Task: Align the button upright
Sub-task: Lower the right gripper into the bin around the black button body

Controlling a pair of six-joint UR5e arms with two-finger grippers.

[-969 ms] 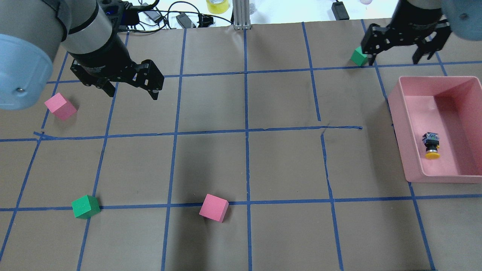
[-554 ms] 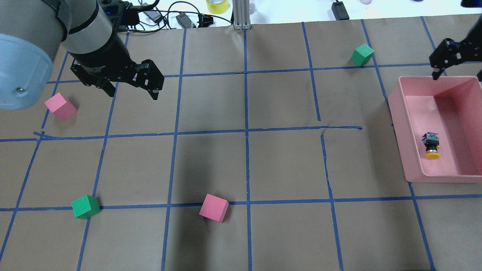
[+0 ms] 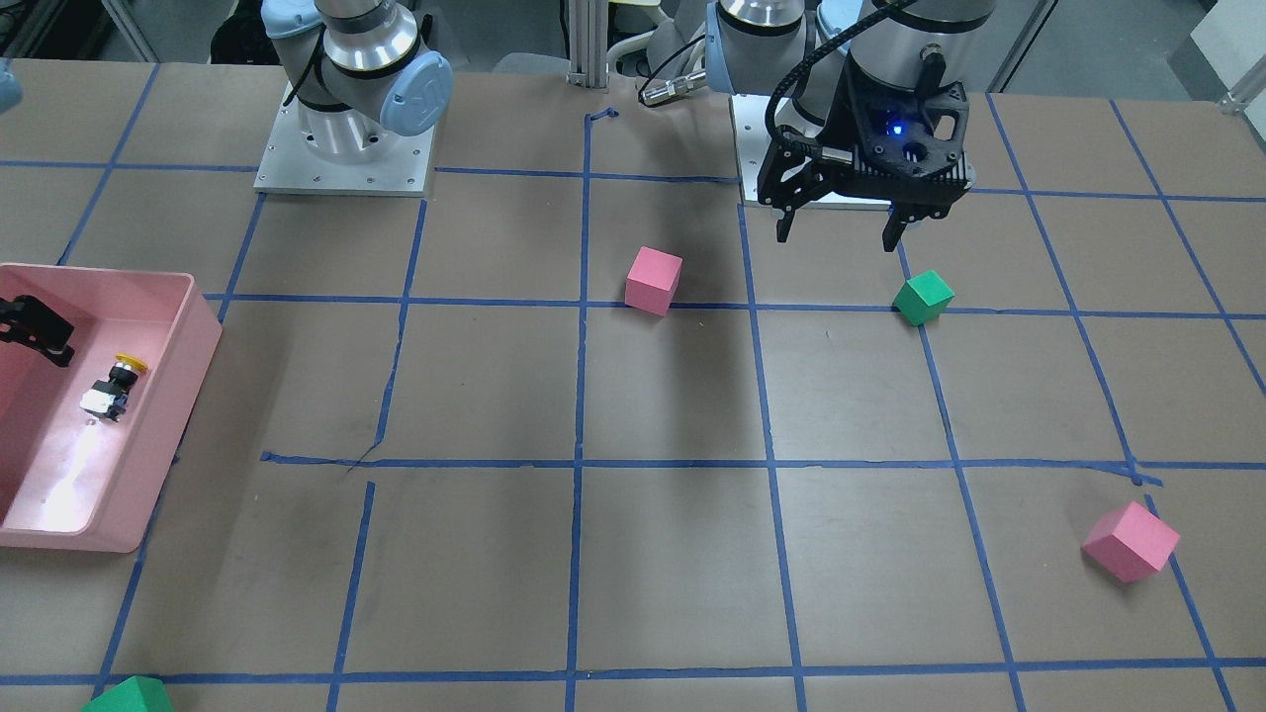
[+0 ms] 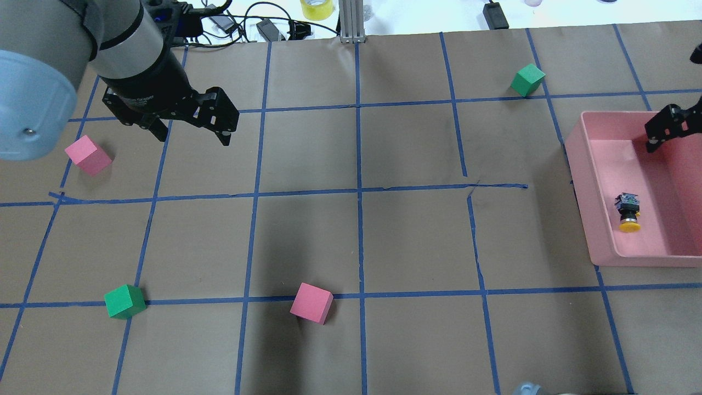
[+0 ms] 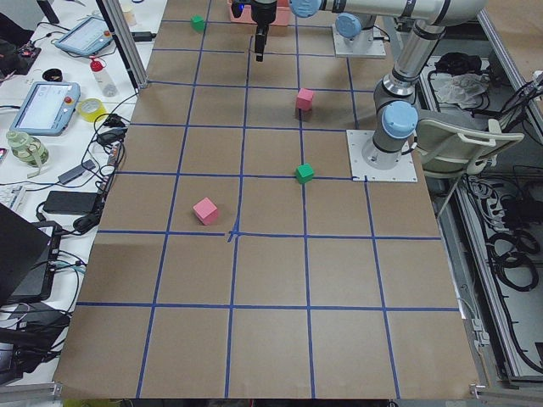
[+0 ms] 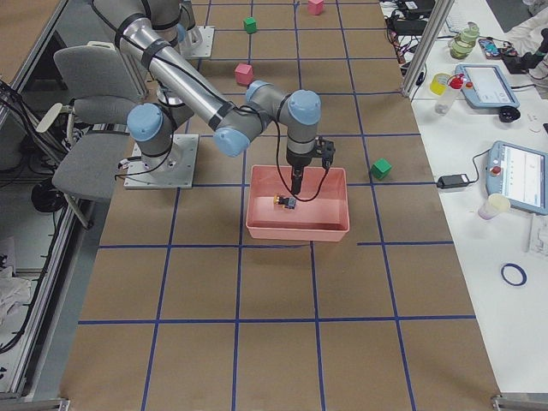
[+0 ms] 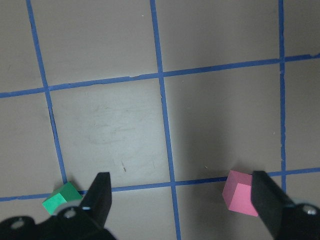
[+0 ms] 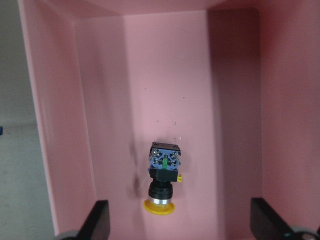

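The button (image 4: 628,212) lies on its side on the floor of the pink bin (image 4: 580,181), which sits well in from the right edge of the table (image 4: 406,236). It is close to the bin wall that faces the table's centre, toward the bin's robot-side end. Its yellow cap points to the robot's edge of the table and its pale terminal block to the far edge (not upright). The right gripper (image 8: 179,210) hangs over the bin with its jaws spread wide and nothing between them. Its wrist view shows the button lying in the gap between the two fingers (image 8: 99,220), and no finger touches it. The left gripper (image 4: 193,134) is raised above the table on the left half, near the robot's edge, its jaws likewise parted and empty. Its wrist view places a green cube (image 7: 61,197) by one finger and a pink cube (image 7: 240,199) by the other, both resting on the paper below and apart from the gripper.
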